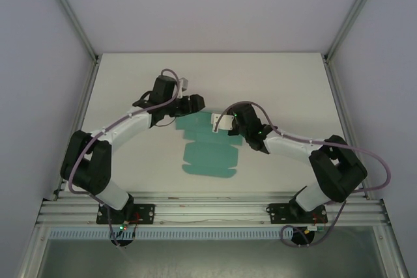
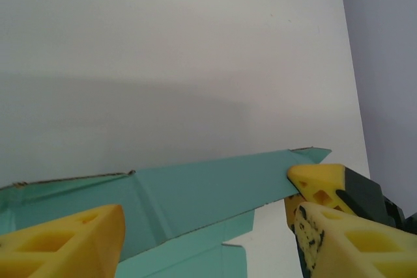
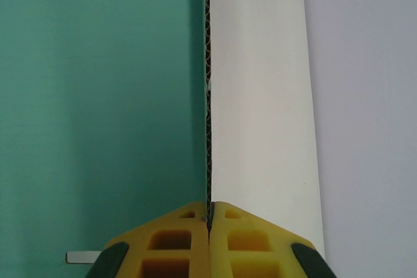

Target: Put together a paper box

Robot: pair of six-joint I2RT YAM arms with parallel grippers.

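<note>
Nearest me, the paper box (image 1: 208, 157) is lying as a flat teal-green sheet in the middle of the white table (image 1: 130, 83), between the two arms. Just past its middle, the right gripper (image 1: 225, 122) is pinching the sheet's raised far edge, its yellow fingers (image 3: 176, 239) pressed together on the corrugated card. A little farther back, the left gripper (image 1: 192, 104) is hovering at the sheet's far edge with its fingers spread and a flap lying between them. One fingertip is looking close to touching the card.

I judge the thin card could crease or tear where it is pinched. The flap could also slip free if the left fingers catch only its corner, and uneven pulling could skew the sheet.

I am not finding any brand, label or readable writing.
</note>
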